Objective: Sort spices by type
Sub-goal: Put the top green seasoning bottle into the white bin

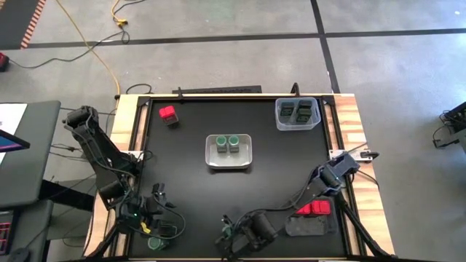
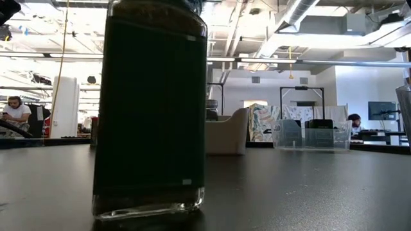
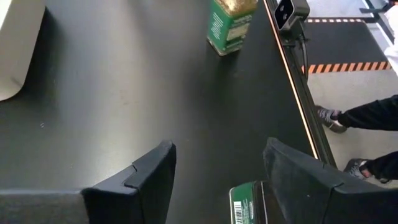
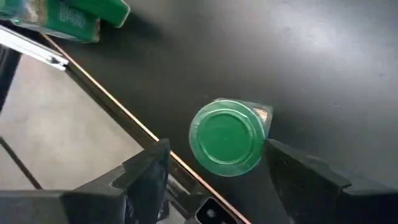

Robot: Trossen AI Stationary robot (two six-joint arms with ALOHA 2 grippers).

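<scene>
Spices: two green-lidded jars (image 1: 227, 144) in grey tray (image 1: 248, 161); right claw (image 4: 214, 158) spread, left claw (image 3: 217, 171) spread.

The high camera looks straight down on the whole table (image 1: 189, 189). The low camera sits at table-top height, very near one jar (image 2: 149, 109). Both wrist cameras face the table's near edge.

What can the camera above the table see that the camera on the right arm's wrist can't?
Only the high view shows the whole table: a red box, two green-lidded jars in a tray, dark tins in a clear tray, and the left gripper. Only the right wrist view shows the open fingers flanking a green-lidded jar, untouched. Both show the right gripper at the near edge.
</scene>
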